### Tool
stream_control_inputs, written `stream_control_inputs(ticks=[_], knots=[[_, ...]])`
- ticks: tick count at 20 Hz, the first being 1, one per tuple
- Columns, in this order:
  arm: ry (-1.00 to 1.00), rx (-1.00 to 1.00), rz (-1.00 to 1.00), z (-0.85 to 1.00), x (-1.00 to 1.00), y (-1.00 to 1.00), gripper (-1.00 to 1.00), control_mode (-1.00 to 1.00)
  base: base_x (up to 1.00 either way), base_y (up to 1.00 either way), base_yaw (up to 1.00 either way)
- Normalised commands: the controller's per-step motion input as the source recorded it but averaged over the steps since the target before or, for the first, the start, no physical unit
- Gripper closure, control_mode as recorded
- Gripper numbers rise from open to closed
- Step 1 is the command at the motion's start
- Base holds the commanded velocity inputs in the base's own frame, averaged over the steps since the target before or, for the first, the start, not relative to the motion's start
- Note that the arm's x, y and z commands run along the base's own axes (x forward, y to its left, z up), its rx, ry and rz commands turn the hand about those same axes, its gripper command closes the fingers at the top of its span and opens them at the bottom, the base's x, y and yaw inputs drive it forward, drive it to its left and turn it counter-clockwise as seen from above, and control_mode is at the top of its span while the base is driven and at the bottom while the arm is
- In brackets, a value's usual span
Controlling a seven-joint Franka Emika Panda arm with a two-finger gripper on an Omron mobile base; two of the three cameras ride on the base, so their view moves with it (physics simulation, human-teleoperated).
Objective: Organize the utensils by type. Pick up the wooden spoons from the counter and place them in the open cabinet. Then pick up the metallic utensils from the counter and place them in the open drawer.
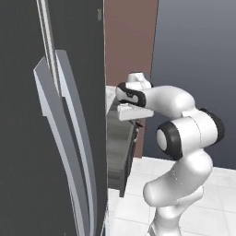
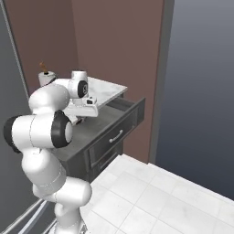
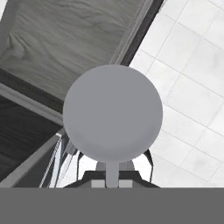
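The gripper (image 3: 112, 177) is clenched on 1 of the metallic utensils (image 3: 112, 114): in the hand view its round silver head fills the middle of the picture and a thin neck runs straight down from it into the closed jaws. The utensil's long axis therefore lies across the line of the fingers, head sticking out sideways from the grip; the dark handle is hidden inside the grip. Beneath the head sits the open drawer (image 3: 61, 41), its grey wood-grain floor lying toward the upper left of the hand view, with white floor tiles to the right. Judged from this, the head hangs about over the drawer's front edge, so the coming move probably needs a short shift inward over the drawer floor before release. In the right base view the hand (image 2: 84, 106) hovers above the drawer, beside the counter (image 2: 109, 89).
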Motion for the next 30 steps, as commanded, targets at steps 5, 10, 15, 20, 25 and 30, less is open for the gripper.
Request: stream_control_inputs(ticks=[5, 10, 15, 20, 25, 30], knots=[[0.13, 0.00, -0.13, -0.41, 0.42, 0.02, 1.00, -1.00, 0.00, 0.00, 0.00], [0.00, 0.00, -0.14, -0.57, 0.22, 0.12, 1.00, -1.00, 0.00, 0.00, 0.00], [-0.10, -0.01, -0.12, -0.58, 0.11, 0.22, 1.00, -1.00, 0.00, 0.00, 0.00], [-0.08, 0.00, -0.08, -0.36, 0.24, 0.12, 1.00, -1.00, 0.00, 0.00, 0.00], [-0.07, 0.00, -0.05, -0.30, 0.35, 0.00, 1.00, -1.00, 0.00, 0.00, 0.00], [-0.08, -0.03, -0.05, -0.39, 0.22, 0.03, 1.00, -1.00, 0.00, 0.00, 0.00]])
